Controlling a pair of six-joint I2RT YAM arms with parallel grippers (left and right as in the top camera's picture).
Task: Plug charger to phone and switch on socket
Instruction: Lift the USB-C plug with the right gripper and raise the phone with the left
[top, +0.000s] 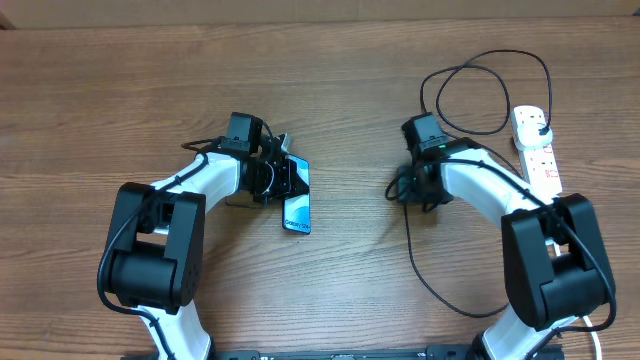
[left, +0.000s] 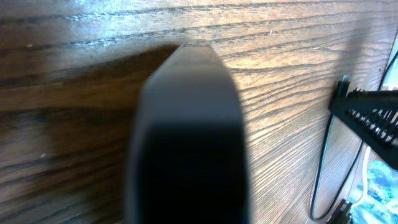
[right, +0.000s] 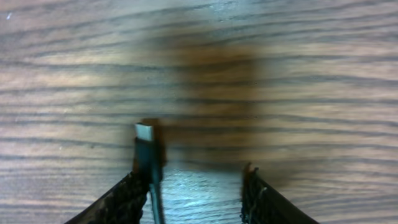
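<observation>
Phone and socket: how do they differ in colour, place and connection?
The phone is black with a bright blue screen; the socket is white with red marks. The phone lies left of centre; the socket lies far right. The charger's plug sits in the socket, but its connector tip is beside the right gripper, not in the phone. Both are elongated rectangles.

We count one phone, just off the table's middle toward nine o'clock. We count one socket out at three o'clock, with one black plug seated in it. We see one charger. On one table we count two arms: the left arm at eight o'clock and the right arm at four. We cannot count the outlets.
</observation>
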